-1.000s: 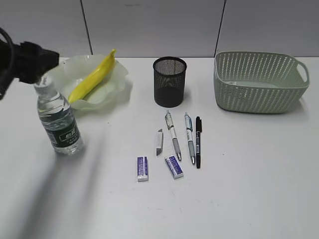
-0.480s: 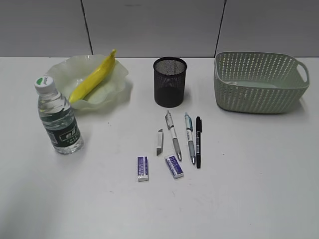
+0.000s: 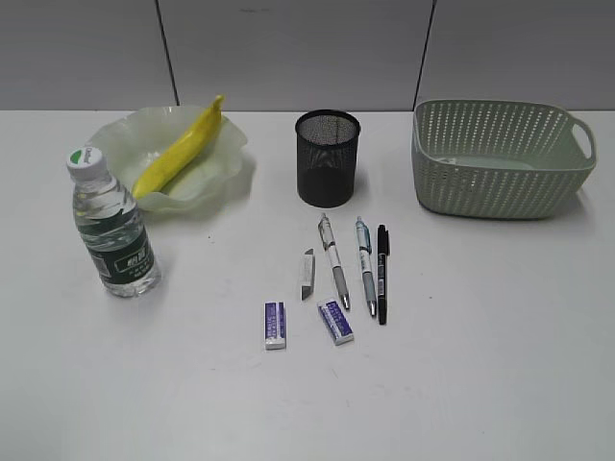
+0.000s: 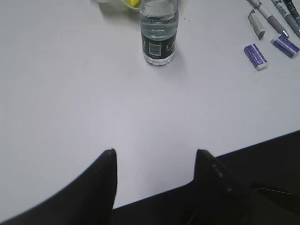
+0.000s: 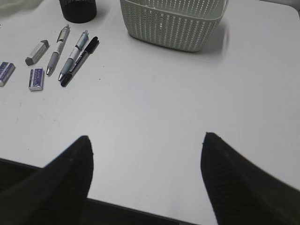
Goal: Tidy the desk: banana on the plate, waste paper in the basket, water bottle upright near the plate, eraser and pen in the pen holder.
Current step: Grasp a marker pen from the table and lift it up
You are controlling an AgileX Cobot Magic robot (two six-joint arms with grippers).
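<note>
The counter (image 3: 500, 365) is a plain white, smooth top that fills most of the exterior view, with soft shadows beside the things on it. Behind its far edge stands a pale grey wall (image 3: 288, 48) of panels split by dark, slightly slanted seams.

At the far left the pale green, ruffled plate (image 3: 226, 154) holds the banana (image 3: 183, 149), which lies slantwise in it with its tip toward the far side. Just near of the plate, on the left, the water bottle (image 3: 110, 230) stands upright, white cap on top and dark green label low on its body. The black mesh pen holder (image 3: 328, 157) stands at the far middle, and the sage-green basket (image 3: 500, 158) sits at the far right, well apart from it.

In the middle of the counter, near of the pen holder, three pens (image 3: 368, 269) lie side by side, roughly pointing far to near. Left of them lies a small grey eraser (image 3: 307, 273), and nearer still two white-and-purple erasers (image 3: 275, 325) lie apart from each other.

The left end effector (image 4: 154, 180) hangs over bare counter at the near left, its jaws spread and holding nothing; the bottle stands well beyond it. The right end effector (image 5: 146, 176) hangs over the near right with its jaws set wide and nothing between them.
</note>
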